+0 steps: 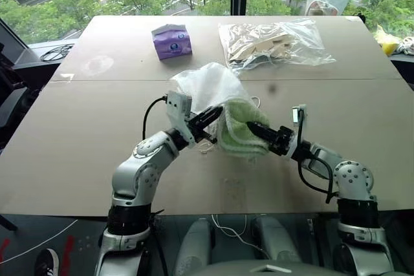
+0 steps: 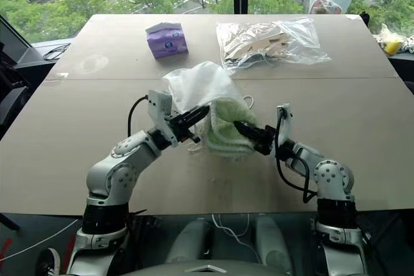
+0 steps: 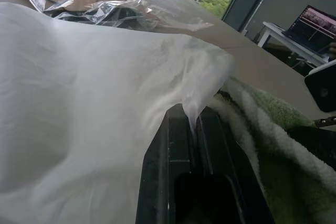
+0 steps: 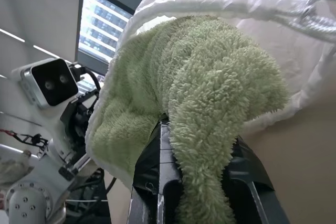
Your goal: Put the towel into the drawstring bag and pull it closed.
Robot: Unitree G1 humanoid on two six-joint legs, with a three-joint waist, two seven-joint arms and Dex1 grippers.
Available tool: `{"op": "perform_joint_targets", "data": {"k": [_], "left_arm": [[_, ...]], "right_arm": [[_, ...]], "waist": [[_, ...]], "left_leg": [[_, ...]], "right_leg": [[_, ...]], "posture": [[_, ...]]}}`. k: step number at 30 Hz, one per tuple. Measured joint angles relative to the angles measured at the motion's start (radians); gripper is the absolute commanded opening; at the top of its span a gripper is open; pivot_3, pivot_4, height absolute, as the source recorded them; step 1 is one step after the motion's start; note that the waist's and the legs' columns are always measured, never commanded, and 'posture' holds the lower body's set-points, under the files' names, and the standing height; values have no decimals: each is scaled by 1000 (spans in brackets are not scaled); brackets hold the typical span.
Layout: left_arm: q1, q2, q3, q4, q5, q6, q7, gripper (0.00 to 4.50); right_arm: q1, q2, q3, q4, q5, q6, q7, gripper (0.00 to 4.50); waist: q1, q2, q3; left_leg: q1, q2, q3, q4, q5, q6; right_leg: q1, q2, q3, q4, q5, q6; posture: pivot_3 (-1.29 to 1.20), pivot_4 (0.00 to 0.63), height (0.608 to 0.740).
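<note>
The white translucent drawstring bag is held up over the middle of the table, and my left gripper is shut on the fabric at its mouth. The pale-green towel hangs half in the bag's mouth, its lower fold bulging out below. My right gripper comes in from the right and is shut on the towel, whose pile drapes over its fingers. A white cord runs along the bag's rim. The two grippers face each other closely across the bag's mouth.
A purple tissue pack lies at the far left of the brown table. A clear plastic bag of beige items lies at the far right, just behind the raised pouch. A window runs behind the far table edge.
</note>
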Motion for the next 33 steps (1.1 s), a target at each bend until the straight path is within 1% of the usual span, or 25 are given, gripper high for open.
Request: {"op": "perform_joint_targets", "data": {"k": [1,7,9,13,17,20,24,28,30,33], "left_arm": [[7,0,-9,-7,0,-3,-3,0],[16,0,-20,-18,1,-10,-9,0],[20,0,-22,-26,1,-10,-10,0],[23,-2,-59,-44,-10,-5,-45,0],[22,-1,-66,-53,-41,-3,-78,0],[21,1,-76,-54,-65,6,-96,0],[22,17,-78,-54,-77,18,-110,0],[26,18,-82,-59,-86,17,-117,0],[30,21,-90,-71,-94,16,-125,0],[32,30,-104,-68,-79,5,-130,0]], "right_arm": [[-2,44,-14,0,20,0,-39,25],[-9,215,-65,0,112,-27,-204,25],[-24,234,-70,15,123,-44,-240,25],[-66,245,-62,93,125,-94,-297,25],[-123,257,-69,165,128,-159,-306,25],[-129,258,-72,205,126,-199,-317,25],[-138,259,-107,237,185,-255,-370,25],[-141,260,-127,238,266,-305,-453,25],[-142,261,-132,238,330,-352,-542,25],[-144,261,-124,235,388,-403,-638,25]], "waist": [[1,0,0],[2,0,0],[1,1,1],[1,1,1],[-2,1,1],[1,2,1],[0,2,1],[0,2,1],[0,3,2],[-2,3,2]], "left_leg": [[0,0,0,0,0,0],[0,0,0,1,0,0],[0,0,0,1,0,0],[0,0,0,0,0,0],[0,0,0,0,0,0],[0,0,0,0,0,0],[-1,0,0,0,0,0],[-1,0,0,0,0,0],[-1,0,0,0,0,0],[-1,0,0,0,0,0]], "right_leg": [[0,0,0,0,0,0],[0,0,0,0,0,1],[0,0,0,0,0,0],[0,0,0,-1,0,0],[0,0,0,0,0,0],[0,0,-1,-1,0,0],[0,0,0,-1,0,0],[0,0,0,-1,0,0],[0,0,0,-1,0,0],[0,0,0,-1,0,0]], "posture": [[0,150,740],[0,150,740],[0,150,740],[0,150,740],[0,150,740],[0,150,740],[0,150,740],[0,150,740],[0,150,740],[0,150,740]]}}
